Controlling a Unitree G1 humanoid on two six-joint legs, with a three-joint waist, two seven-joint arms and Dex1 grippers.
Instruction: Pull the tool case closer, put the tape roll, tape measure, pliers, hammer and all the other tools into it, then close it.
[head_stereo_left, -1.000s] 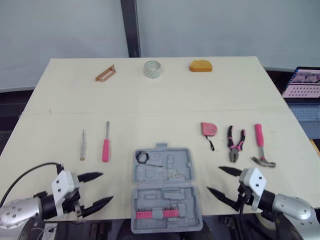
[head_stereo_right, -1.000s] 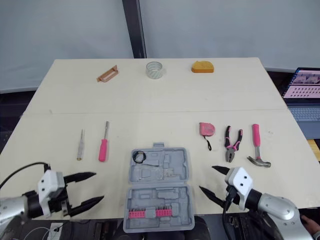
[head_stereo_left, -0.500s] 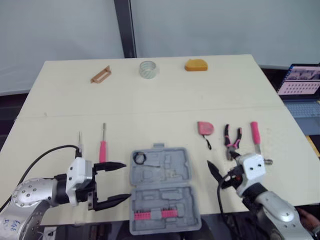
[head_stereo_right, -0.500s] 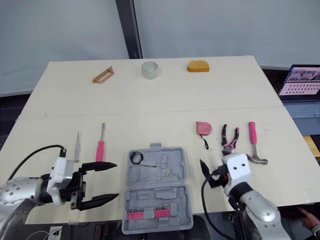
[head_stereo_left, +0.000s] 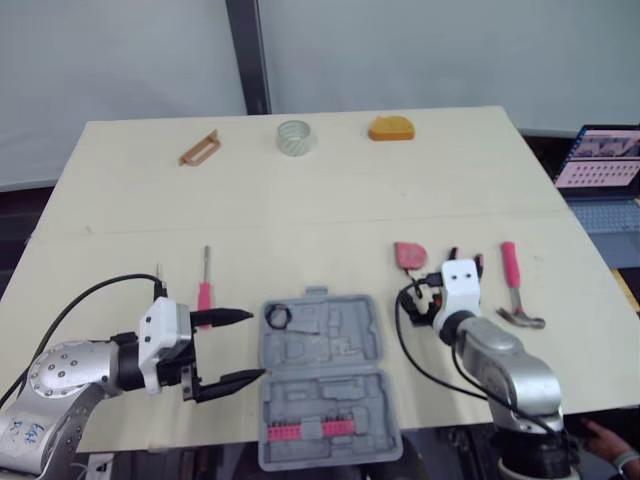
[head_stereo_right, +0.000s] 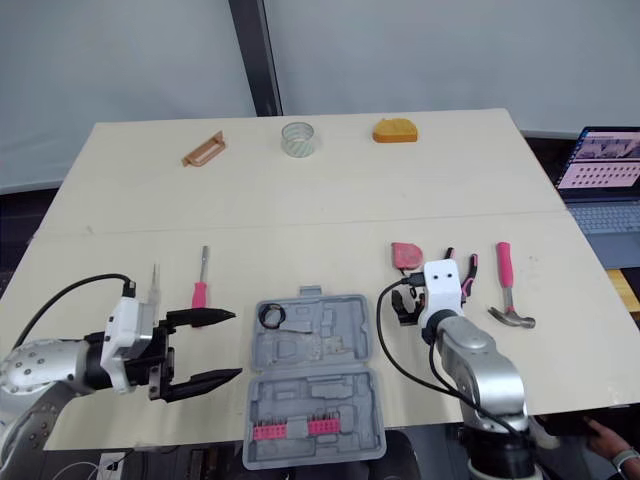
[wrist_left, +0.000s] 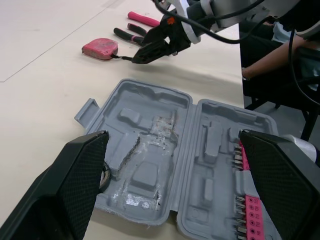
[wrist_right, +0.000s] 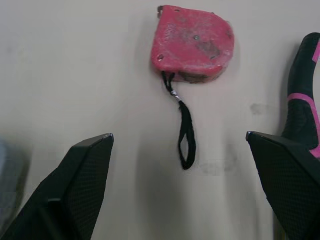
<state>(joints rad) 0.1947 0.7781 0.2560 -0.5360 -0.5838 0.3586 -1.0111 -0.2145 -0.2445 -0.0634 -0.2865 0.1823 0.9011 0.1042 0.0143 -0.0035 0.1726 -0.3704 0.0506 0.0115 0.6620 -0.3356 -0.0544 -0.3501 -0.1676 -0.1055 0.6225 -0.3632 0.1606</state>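
Observation:
The grey tool case lies open at the table's near edge, with pink bits in its near half and a small black ring in its far half. My left gripper stands open just left of the case, empty. A pink screwdriver and a thin one lie beyond it. My right gripper is open just above the table, near the strap of the red tape measure. The pliers and pink-handled hammer lie to its right. A clear tape roll sits far back.
An orange object and a brown handle-shaped piece lie at the far edge. A laptop stands off the table's right side. A person's hand shows at the lower right.
My right gripper has swung forward and left from the near edge to the tape measure's strap. My left gripper has moved right, close to the case's left side.

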